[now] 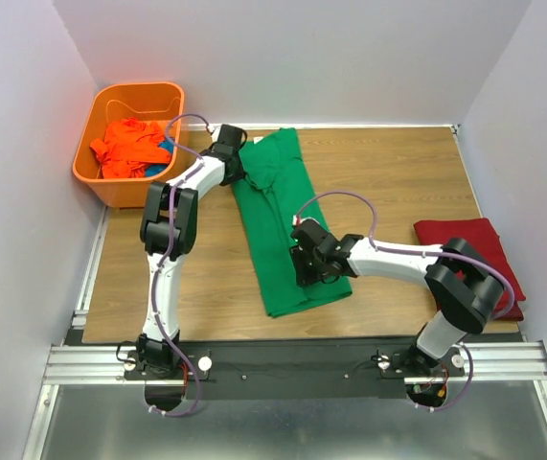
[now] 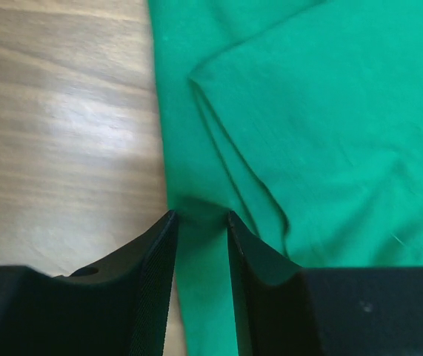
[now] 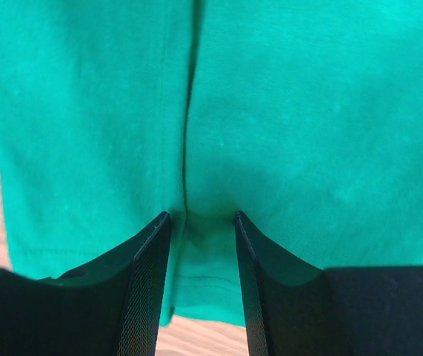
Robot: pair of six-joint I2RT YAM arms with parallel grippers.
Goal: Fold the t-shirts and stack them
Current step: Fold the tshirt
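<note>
Top external view is showing the wooden tabletop [image 1: 398,182], and the green t-shirt [image 1: 278,220] is lying on it as a long strip, already folded lengthwise, running from the far edge near the middle toward the near edge. The orange basket [image 1: 125,190] is sitting at the far left corner, with the orange t-shirt [image 1: 129,144] crumpled inside it. The dark red t-shirt [image 1: 465,240] is lying folded at the right edge.

I am working on the green one. My right gripper [image 3: 200,215] is standing at its near end, by the hem. The jaws are rather narrow, with a pucker of cloth between them, but I am judging that it is not gripping the shirt. My left gripper [image 2: 200,215] is standing at the far end, on the left border of the strip. Cloth is sitting between its fingers too, but I cannot tell if it is clamped.

I am judging the step as smoothing the folded strip straight. The next move is needing both ends pinched firmly, through all layers, then one end carried over the other without dragging the strip.
</note>
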